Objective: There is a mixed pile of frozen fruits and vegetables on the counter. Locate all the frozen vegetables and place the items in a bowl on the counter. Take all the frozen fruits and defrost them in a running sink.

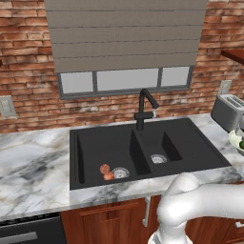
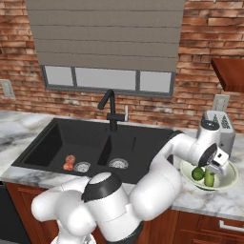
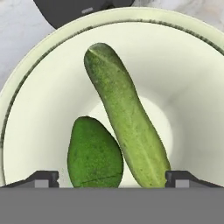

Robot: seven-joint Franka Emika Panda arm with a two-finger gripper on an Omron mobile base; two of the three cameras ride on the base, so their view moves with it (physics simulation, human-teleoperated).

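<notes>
Since the cucumber (image 3: 127,120) lies in the bowl (image 3: 35,87) beside the round green one (image 3: 94,155) at 7 o'clock, the released gripper (image 3: 112,178) should rise straight up.

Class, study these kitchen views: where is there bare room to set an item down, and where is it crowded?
Free: the marble counter left of the black sink, and the sink's right basin around its drain. Crowded: the bowl, holding a cucumber and a round green item under the open gripper; two peaches beside the left basin's drain.
</notes>
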